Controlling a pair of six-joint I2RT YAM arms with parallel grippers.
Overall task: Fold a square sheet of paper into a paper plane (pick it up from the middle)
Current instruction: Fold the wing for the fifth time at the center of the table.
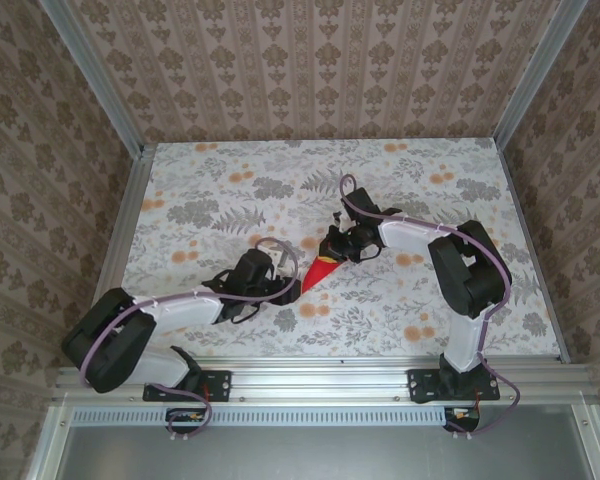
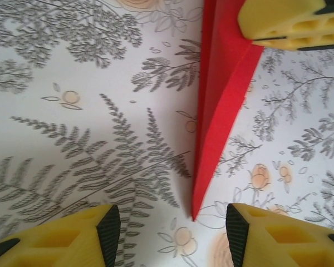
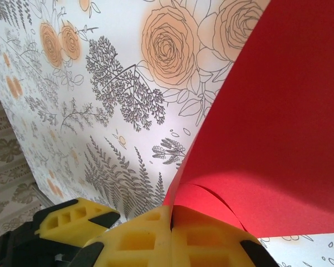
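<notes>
Right gripper pinched tight on the paper plane at mid-table, its wide end buried between the pads, while the left gripper gapes around the pointed tip, not touching.

This is a robot test cell in a lab, dressed up to look homely. Damask-patterned panels close in the floral-print counter at 9, 12 and 3 o'clock, framed by bare aluminium rails. At 6 o'clock the cabled left arm and right arm are bolted to a metal beam.
</notes>
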